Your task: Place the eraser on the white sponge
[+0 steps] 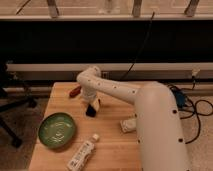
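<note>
Wooden table [112,152] across the lower left and centre of the frame. White arm [150,120] entering from the lower right, reaching up and left over the board.

Gripper [92,105]: centre-left of the frame, pointing down at the table. Clamping state: cannot tell.

Eraser [90,112]: dark slab directly beneath the gripper tip and up against it. Contact with the wood not discernible.

White sponge [127,125]: to the right of the eraser and slightly lower in the frame, apart from it, resting on the table, its right end hidden behind the arm.

Green plate [57,131]: lower left, well clear of the gripper.

White bottle [82,154]: lying on its side near the bottom edge, just right of the plate, cap toward the upper right.

Reddish-brown object [75,91]: upper left of the gripper, near the table's far edge, partly covered by the arm.

Dark chair base [12,107]: at the left edge, off the table.
</note>
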`<state>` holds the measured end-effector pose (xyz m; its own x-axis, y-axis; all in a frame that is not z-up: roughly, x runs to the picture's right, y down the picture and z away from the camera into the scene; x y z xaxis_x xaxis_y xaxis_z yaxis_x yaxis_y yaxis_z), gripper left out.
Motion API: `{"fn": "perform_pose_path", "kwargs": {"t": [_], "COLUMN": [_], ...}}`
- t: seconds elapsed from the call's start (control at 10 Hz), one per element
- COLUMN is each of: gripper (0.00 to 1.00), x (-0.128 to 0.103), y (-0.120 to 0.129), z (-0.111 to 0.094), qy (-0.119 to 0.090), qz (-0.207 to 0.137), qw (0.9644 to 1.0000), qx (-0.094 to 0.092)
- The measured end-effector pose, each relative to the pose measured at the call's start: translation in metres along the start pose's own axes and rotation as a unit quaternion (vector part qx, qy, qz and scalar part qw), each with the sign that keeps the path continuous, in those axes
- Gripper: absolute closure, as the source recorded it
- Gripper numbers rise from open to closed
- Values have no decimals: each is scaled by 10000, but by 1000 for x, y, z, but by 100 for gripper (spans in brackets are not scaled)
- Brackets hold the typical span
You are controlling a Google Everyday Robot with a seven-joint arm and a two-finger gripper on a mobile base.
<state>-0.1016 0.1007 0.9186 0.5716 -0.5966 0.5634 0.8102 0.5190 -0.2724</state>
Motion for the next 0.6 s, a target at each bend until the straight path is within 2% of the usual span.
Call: {"fn": "perform_pose_path", "kwargs": {"t": [0.1, 0.6], "gripper": [20, 20], "x": [0, 0], "y": [-1, 9], "z": [0, 11], "qy": [-28, -135], "qz": [-22, -375], "qw": [10000, 9986], "qx": [-4, -342]}}
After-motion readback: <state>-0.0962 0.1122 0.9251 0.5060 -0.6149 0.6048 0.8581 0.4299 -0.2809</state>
